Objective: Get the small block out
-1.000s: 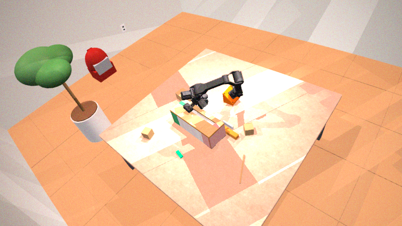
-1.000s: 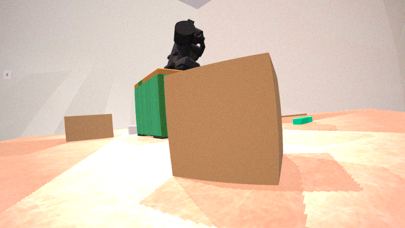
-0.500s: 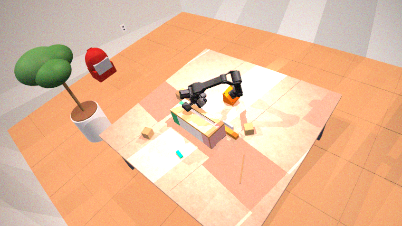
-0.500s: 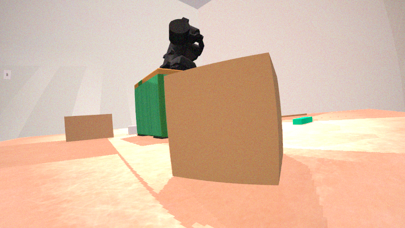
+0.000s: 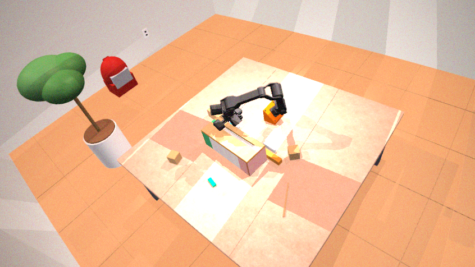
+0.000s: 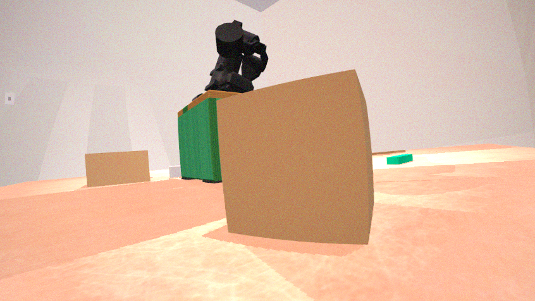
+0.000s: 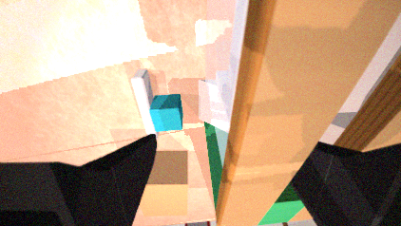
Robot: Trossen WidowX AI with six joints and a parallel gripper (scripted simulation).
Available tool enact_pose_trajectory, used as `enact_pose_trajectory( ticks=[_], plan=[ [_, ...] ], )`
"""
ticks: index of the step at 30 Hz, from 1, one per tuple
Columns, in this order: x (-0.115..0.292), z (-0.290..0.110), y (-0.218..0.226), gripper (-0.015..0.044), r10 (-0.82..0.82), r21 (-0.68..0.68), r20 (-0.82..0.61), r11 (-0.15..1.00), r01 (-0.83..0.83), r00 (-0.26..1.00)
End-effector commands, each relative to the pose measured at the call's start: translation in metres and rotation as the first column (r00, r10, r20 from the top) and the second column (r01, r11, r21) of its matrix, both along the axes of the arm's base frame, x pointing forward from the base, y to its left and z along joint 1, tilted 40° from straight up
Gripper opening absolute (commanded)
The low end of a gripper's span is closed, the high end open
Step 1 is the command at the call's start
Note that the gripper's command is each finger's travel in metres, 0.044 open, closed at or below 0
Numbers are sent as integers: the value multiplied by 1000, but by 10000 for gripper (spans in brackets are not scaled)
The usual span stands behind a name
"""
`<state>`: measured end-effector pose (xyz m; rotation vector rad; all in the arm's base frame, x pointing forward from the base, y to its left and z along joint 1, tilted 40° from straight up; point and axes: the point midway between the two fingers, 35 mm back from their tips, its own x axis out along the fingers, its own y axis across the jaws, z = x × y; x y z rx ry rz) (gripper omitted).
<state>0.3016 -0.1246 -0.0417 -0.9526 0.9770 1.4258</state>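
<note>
- Hand [image 7: 223,185] spread, nothing in it, hanging over the box's [image 5: 232,147] green end.
- Block [image 7: 166,112] lies on the surface beside that end, below the hand, off to its left finger [image 7: 119,176] side.

My top view looks down obliquely from high and far, taking in the whole table [image 5: 365,109]. My exterior view sits at tabletop level, close behind a tan cube [image 6: 295,157]. My wrist view looks down past the box [image 7: 266,109], which all three share.
</note>
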Motion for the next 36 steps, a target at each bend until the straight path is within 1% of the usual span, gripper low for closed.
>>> enact_pose_trajectory(
  ticks=[1, 5, 9, 10, 11, 12, 14, 16, 18, 21, 23, 25, 28, 31, 36],
  plan=[
    [3, 12, -12, 400, 2, -3, -1, 1000, -2, 1000],
    [5, 45, -35, 400, -1, -3, 1, 1000, 1, 1000],
    [5, 47, -37, 400, -1, -3, 2, 1000, 1, 1000],
    [5, 42, -36, 400, -14, -5, 8, 1000, 15, 1000],
    [5, 43, -37, 374, -30, -10, 6, 1000, 30, 1000],
    [3, 44, -40, 348, -76, -25, 2, 997, 76, 997],
    [0, 45, -44, 295, -259, -33, -43, 966, 258, 965],
    [-2, 43, -46, 285, -449, -40, -103, 894, 447, 888],
    [-4, 42, -47, 285, -616, -58, -165, 786, 616, 770],
    [-7, 40, -50, 285, -809, -110, -253, 569, 815, 531],
    [-9, 39, -52, 285, -890, -160, -305, 399, 903, 339],
    [-11, 38, -53, 285, -929, -220, -346, 219, 951, 133],
    [-14, 37, -56, 285, -905, -328, -384, -52, 943, -184],
    [-17, 36, -59, 285, -788, -447, -387, -294, 845, -479],
    [-21, 35, -62, 285, -581, -571, -350, -489, 659, -735]
  ],
)
